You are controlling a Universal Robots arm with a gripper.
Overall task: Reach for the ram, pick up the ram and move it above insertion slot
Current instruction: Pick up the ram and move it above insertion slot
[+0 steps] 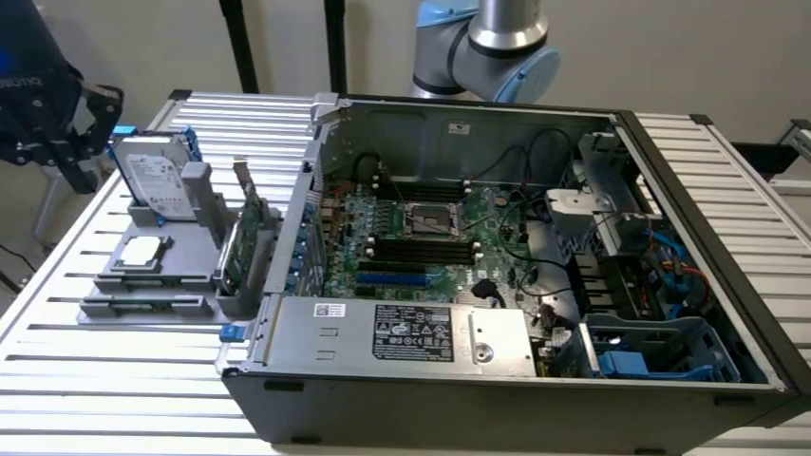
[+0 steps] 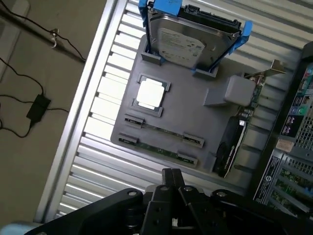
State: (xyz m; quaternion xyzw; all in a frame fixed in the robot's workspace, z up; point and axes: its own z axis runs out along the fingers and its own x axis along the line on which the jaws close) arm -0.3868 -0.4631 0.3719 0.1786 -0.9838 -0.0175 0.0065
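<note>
Two thin green ram sticks (image 2: 164,130) (image 2: 155,149) stand on their long edges in clips on a grey holder (image 2: 190,112); in the exterior view they rest at the holder's near end (image 1: 142,305). My gripper (image 2: 171,177) hangs above the table edge beside the holder, apart from the sticks, with its dark fingers (image 2: 167,180) pressed together and nothing between them. In the exterior view the gripper (image 1: 84,160) is at the far left, above and beyond the holder. The black memory slots (image 1: 419,249) sit on the motherboard inside the open computer case (image 1: 507,380).
On the holder also stand a silver hard drive with blue rails (image 2: 188,41), a square processor chip (image 2: 150,94) and an upright green expansion card (image 1: 249,242). The slatted metal table (image 1: 127,370) carries everything. Cables and a power brick (image 2: 37,107) lie on the floor.
</note>
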